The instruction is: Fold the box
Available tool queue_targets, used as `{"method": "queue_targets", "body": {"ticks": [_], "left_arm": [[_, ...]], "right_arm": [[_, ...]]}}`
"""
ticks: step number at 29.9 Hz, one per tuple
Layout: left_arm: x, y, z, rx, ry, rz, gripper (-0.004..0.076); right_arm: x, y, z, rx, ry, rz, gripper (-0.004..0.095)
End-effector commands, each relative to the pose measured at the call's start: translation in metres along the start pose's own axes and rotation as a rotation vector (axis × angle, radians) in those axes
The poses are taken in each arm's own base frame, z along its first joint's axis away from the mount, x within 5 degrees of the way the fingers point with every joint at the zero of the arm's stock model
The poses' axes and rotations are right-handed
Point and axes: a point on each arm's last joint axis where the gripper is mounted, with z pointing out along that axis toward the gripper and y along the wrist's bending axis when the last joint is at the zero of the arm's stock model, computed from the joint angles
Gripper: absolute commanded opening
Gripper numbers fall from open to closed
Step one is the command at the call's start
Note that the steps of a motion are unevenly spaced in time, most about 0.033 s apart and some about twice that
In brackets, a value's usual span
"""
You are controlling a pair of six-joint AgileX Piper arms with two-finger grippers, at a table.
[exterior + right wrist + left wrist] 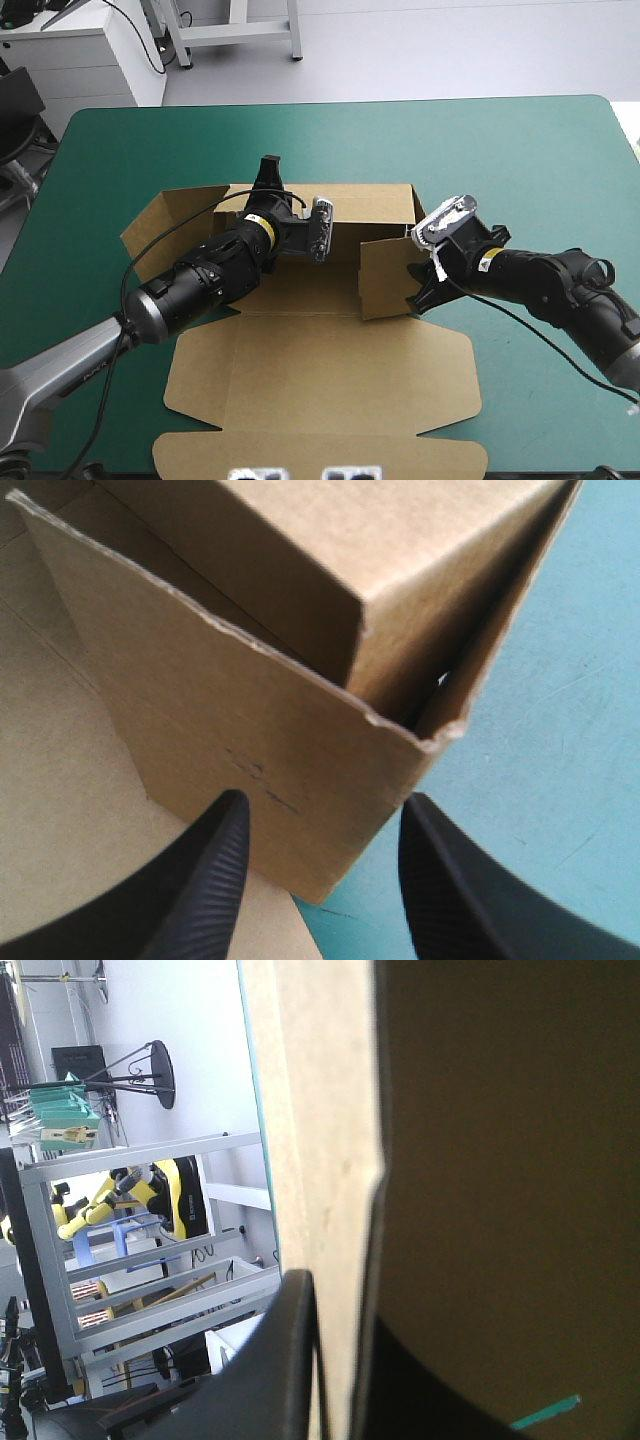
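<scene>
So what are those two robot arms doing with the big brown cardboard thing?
They are folding a brown box on the teal-green table. The left gripper is pinching the raised far wall. The right gripper is open at the corner of the standing right wall. The lid lies flat toward the near edge, so it is only half made.

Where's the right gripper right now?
High view: the right gripper is at the right side of the box, by the near corner of the raised flap. Right wrist view: its fingers stand apart, that flap's lower corner between them.
</scene>
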Motion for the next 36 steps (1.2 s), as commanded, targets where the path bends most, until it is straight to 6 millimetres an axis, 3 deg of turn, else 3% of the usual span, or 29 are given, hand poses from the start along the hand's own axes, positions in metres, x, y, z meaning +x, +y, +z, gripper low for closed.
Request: {"method": "queue_targets", "body": {"ticks": [1, 8, 13, 19, 27, 34, 36], "left_arm": [[0.001, 0.01, -0.012, -0.031, -0.015, -0.036, -0.0008], [0.001, 0.01, -0.012, -0.031, -0.015, -0.036, -0.0008], [0.001, 0.01, -0.012, -0.031, -0.015, -0.036, -0.0008], [0.001, 0.01, -0.012, -0.031, -0.015, -0.036, -0.0008], [0.002, 0.009, -0.012, -0.024, -0.002, -0.036, -0.0008], [0.001, 0.01, -0.012, -0.031, -0.015, -0.041, -0.0008], [0.001, 0.01, -0.012, -0.032, -0.016, -0.041, -0.0008]], "right_arm": [[-0.013, -0.004, -0.007, 0.032, -0.097, -0.001, 0.0491], [-0.005, 0.001, 0.018, -0.053, -0.077, 0.0, 0.0491], [0.001, 0.003, 0.028, -0.048, -0.169, 0.048, 0.0489], [0.006, -0.003, 0.033, 0.02, -0.213, 0.064, 0.0421], [-0.002, -0.016, 0.032, 0.167, -0.328, 0.076, 0.0417], [0.008, -0.013, 0.063, 0.121, -0.225, 0.089, 0.0412], [0.009, -0.005, 0.071, 0.098, -0.203, 0.061, 0.0361]]}}
